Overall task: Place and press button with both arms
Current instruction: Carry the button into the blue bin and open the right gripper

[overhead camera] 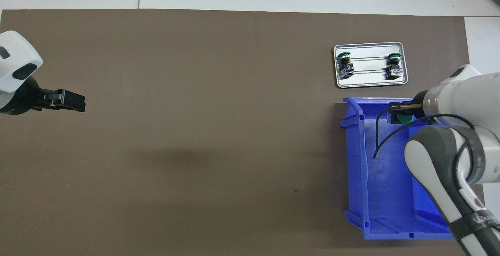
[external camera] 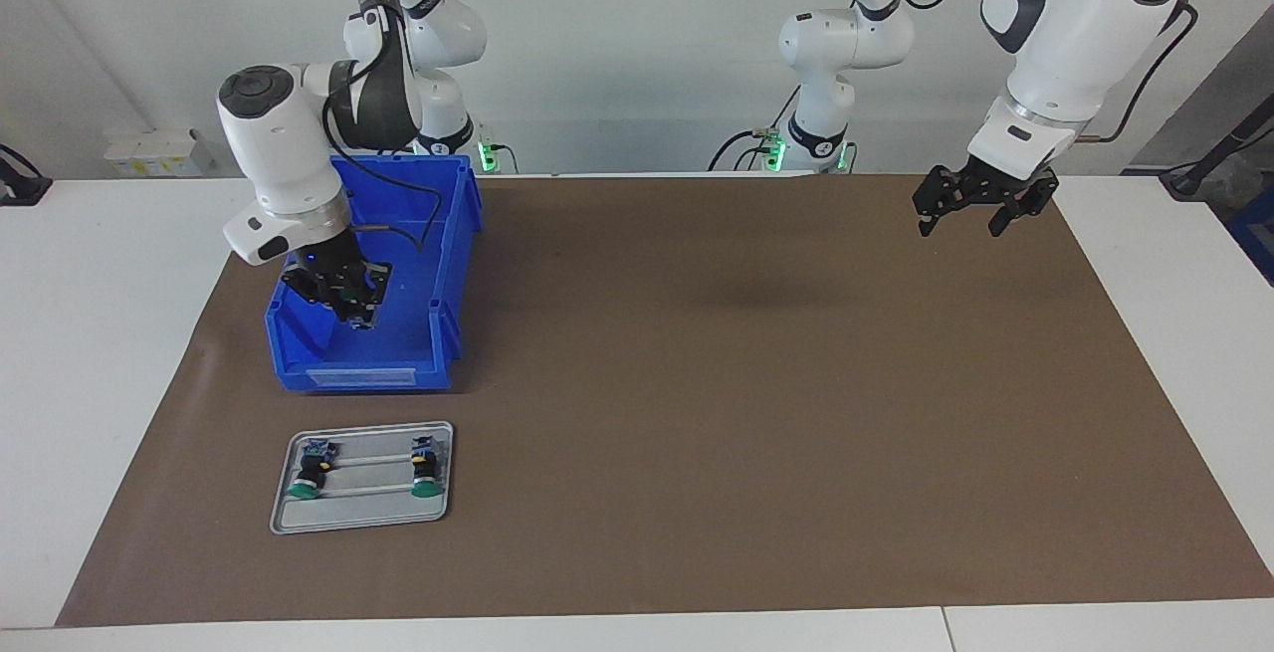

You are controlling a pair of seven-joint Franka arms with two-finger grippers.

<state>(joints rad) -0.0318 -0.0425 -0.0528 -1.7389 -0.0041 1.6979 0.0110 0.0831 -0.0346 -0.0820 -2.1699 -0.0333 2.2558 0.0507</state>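
Note:
My right gripper (external camera: 355, 314) is moving above the blue bin (external camera: 363, 373) and is shut on the button (overhead camera: 407, 119). The button's round green cap shows beside the fingertips in the overhead view, at the end of the bin (overhead camera: 353, 150) farther from the robots. The button hangs in the air above the bin floor. My left gripper (external camera: 980, 214) waits open and empty in the air over the brown mat at the left arm's end of the table; the overhead view shows this left gripper (overhead camera: 76, 102) from the side.
A grey metal tray (external camera: 363, 518) lies on the mat just farther from the robots than the bin. Two green-capped buttons (overhead camera: 345, 62) (overhead camera: 393, 63) with yellow spots lie on it. The brown mat (external camera: 697, 383) covers most of the white table.

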